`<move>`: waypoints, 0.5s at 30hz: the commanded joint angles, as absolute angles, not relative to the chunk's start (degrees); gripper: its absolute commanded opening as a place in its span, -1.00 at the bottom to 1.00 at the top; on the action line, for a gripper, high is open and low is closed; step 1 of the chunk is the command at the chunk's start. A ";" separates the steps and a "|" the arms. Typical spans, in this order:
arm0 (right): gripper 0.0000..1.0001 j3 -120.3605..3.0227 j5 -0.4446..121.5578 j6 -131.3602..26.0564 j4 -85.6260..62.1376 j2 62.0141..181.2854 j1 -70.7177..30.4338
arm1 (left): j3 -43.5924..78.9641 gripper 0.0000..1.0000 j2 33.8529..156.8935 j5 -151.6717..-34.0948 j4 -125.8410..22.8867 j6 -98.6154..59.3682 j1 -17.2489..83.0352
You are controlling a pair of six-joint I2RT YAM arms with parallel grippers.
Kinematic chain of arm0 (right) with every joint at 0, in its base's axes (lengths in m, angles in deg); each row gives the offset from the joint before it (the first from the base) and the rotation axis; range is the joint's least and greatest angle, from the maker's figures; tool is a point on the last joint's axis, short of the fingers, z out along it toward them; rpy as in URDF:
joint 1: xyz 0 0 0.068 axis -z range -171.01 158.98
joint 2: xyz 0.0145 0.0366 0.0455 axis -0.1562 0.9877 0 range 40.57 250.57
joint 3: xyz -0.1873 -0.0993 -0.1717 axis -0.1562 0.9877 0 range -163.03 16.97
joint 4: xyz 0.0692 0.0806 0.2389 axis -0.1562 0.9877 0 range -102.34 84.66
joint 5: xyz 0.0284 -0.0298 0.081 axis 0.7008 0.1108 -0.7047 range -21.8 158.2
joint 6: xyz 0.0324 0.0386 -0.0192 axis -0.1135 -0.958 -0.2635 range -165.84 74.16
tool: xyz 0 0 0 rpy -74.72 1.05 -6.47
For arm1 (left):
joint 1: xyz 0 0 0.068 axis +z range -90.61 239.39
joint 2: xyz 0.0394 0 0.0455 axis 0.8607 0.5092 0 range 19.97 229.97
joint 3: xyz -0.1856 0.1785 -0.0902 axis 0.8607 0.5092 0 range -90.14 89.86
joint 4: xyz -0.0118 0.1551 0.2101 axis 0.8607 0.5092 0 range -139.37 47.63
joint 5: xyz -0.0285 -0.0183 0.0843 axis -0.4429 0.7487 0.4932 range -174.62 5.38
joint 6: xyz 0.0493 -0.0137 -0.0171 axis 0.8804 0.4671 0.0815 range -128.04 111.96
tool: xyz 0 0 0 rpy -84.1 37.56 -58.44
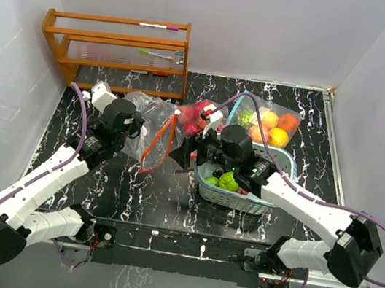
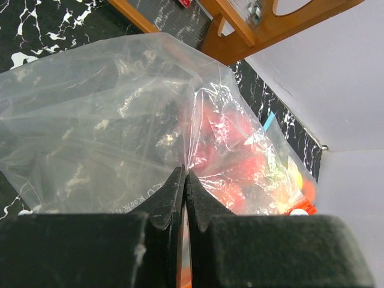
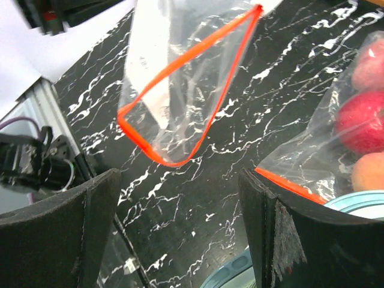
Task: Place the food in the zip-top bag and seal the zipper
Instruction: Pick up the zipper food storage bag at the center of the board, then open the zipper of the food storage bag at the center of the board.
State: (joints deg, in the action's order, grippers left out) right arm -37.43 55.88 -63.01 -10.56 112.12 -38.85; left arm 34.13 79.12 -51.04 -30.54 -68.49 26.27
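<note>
Pinching the edge of the zip-top bag (image 1: 152, 128) tight, the left gripper (image 2: 185, 180) holds its orange mouth open at 9 o'clock from the wide-open, empty right gripper (image 3: 179, 187), which is nearer the green food (image 1: 225, 181) in the basket (image 1: 238, 200) at its 4 o'clock.

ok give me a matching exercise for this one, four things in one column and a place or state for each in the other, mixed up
1 left hand
2 right hand
3 wooden rack
4 teal basket

a far left corner
b open, holding nothing
c has green food in it
d shut on the clear bag

Pairs: 1-d, 2-b, 3-a, 4-c
</note>
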 commanded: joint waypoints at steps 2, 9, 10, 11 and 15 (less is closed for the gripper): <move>0.61 -36.57 61.06 -66.89 -22.72 114.42 -38.81 | 31.42 -1.00 76.70 -50.55 -31.27 -67.94 26.15; 0.59 -35.82 63.48 -67.38 -29.02 118.08 -39.44 | 31.28 -1.00 74.87 -51.43 -31.31 -68.03 26.09; 0.58 -35.63 63.10 -67.68 -30.53 118.61 -39.44 | 31.24 -1.00 74.76 -51.73 -31.27 -68.03 26.16; 0.58 -35.46 62.97 -68.06 -31.89 119.27 -39.51 | 31.16 -1.00 74.66 -52.01 -31.27 -68.19 26.17; 0.54 -36.21 62.75 -69.55 -35.31 122.49 -39.74 | 30.90 -1.00 74.40 -52.99 -31.45 -68.52 26.16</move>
State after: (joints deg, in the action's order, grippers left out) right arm -35.68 62.09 -67.71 -26.36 120.12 -39.24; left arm 33.13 75.82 -52.11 -30.67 -68.49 26.27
